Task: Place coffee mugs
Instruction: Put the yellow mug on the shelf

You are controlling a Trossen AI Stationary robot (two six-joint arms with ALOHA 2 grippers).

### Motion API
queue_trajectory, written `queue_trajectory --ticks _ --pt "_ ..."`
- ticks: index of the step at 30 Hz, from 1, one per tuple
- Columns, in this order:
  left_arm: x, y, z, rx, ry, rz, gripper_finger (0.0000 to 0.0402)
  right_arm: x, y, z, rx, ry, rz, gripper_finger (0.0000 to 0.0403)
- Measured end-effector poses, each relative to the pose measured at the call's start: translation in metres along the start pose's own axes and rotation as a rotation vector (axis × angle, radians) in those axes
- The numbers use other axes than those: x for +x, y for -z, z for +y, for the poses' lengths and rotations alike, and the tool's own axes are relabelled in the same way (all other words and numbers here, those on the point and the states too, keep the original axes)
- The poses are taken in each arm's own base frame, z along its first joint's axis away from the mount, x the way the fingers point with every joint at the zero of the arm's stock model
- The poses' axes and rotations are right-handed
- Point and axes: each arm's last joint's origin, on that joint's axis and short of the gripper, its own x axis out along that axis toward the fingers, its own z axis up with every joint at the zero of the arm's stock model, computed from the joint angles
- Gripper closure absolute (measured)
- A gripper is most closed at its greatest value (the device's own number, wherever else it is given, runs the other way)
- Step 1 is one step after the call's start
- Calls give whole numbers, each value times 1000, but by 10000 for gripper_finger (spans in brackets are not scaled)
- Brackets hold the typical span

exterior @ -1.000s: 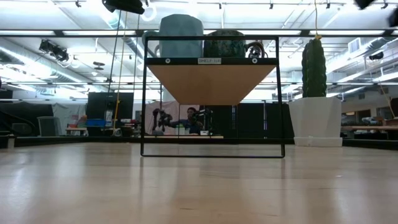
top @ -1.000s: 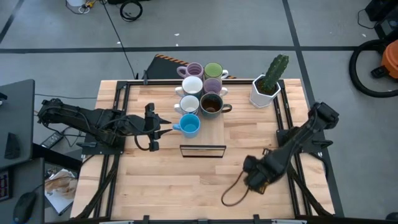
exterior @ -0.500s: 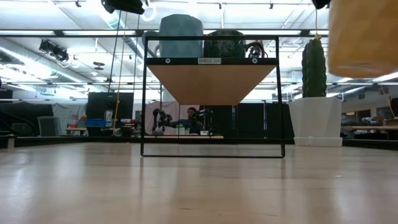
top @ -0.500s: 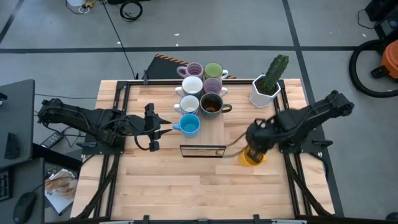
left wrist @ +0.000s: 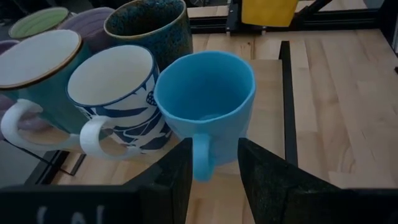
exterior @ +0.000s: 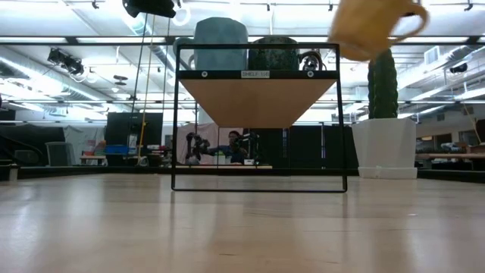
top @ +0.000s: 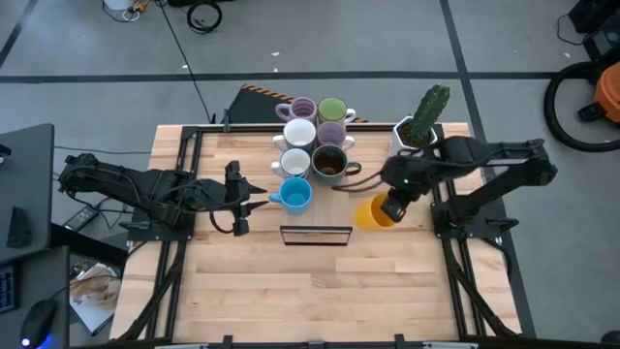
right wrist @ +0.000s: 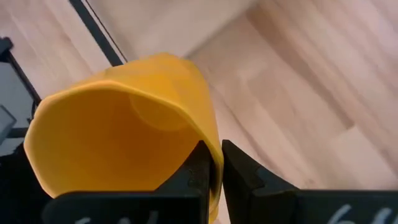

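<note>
— Right wrist view first: what have you got?
— My right gripper (right wrist: 214, 171) pinches the rim of the orange mug (right wrist: 124, 134), carried tilted above the table (top: 387, 291), just right of the raised shelf (top: 329, 199).
— And farther off?
— My left gripper (left wrist: 211, 162) is spread around the blue mug's (left wrist: 208, 102) handle; behind it crowd the other mugs (top: 315, 131).

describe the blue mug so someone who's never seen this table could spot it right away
Start at the raised wooden shelf at the middle of the table, where a cluster of mugs stands. The blue mug is at the front left corner of that cluster, nearest the left gripper, whose open fingers flank its handle. It is the only plain sky-blue mug; the white mug behind it and the dark brown mug differ clearly.
</note>
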Motion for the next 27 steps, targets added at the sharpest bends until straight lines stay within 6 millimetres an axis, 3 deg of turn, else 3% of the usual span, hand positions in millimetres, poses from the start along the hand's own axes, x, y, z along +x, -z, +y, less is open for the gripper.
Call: queue_trajectory --ticks 9,17,27 --pt "1 0 1 -2 -6 1 267 -3 -44 25 -164 58 5 376" --pt "1 0 1 -2 -6 1 267 2 -78 30 -239 73 -15 376" --pt "1 0 1 -3 -6 1 267 36 -100 32 -286 70 81 375"
